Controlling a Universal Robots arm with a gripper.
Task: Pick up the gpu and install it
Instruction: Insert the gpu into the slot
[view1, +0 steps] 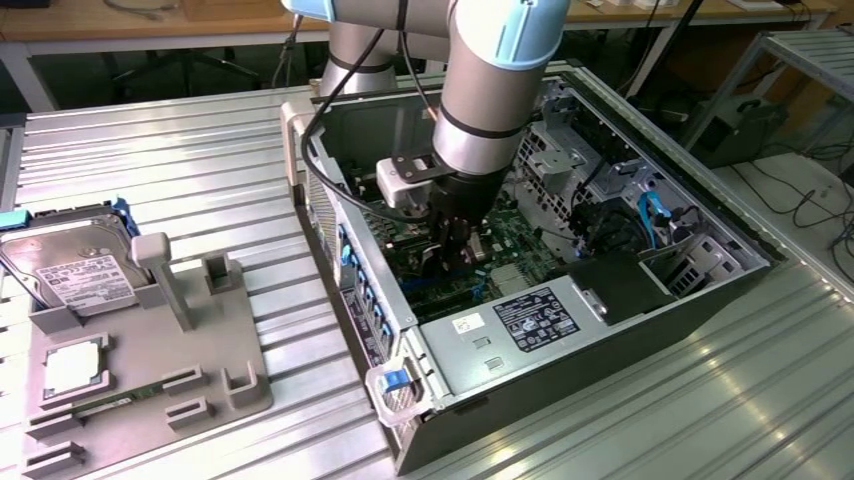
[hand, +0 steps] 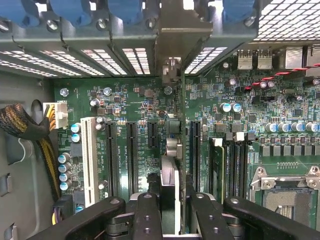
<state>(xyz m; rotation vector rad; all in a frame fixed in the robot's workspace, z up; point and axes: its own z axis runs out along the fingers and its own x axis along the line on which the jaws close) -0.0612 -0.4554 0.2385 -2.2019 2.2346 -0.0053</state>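
Note:
The gpu (hand: 169, 175) stands on edge between my fingers, a thin black card running from the gripper towards the case's rear wall. Its metal bracket (hand: 176, 37) sits against the rear slot openings, between the blue latches (hand: 125, 10). The card is lined up over the motherboard (hand: 135, 100), between two black expansion slots (hand: 131, 160). Whether its edge is seated in a slot I cannot tell. My gripper (hand: 172, 216) is shut on the card. In the exterior view the gripper (view1: 451, 255) reaches straight down into the open computer case (view1: 694, 300), with the gpu (view1: 447, 268) dark beneath it.
A white slot (hand: 89, 160), memory slots (hand: 230, 165) and the processor socket (hand: 287, 195) flank the card. A braided cable bundle (hand: 22, 125) lies at the case side. Outside, a grey fixture (view1: 160, 340) holds a silver hard drive (view1: 67, 265). The power supply (view1: 534, 320) fills the case's near end.

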